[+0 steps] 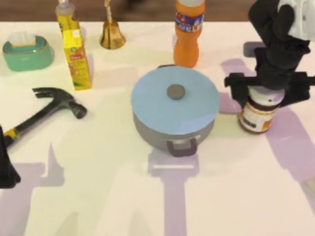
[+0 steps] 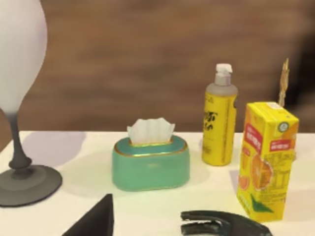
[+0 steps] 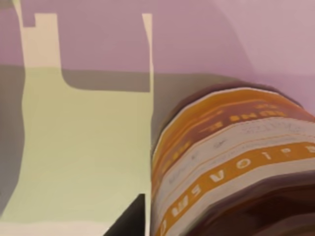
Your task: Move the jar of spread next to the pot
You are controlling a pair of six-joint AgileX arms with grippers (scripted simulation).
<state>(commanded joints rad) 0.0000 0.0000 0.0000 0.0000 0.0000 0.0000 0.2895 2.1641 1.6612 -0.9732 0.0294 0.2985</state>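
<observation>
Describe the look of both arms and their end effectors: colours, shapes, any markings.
The right arm is matte black and bulky, with a white segment at the frame's top right corner. Its end effector is a black body with a wide flat crossbar. The left arm shows only as a black sliver at the top view's left edge. No cables or markings are visible.

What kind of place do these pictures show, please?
Probably a rendered test table rather than a real room: unrelated things share one pale tabletop, a pot, a hammer and a tissue box. The right claw is over the jar of spread.
</observation>
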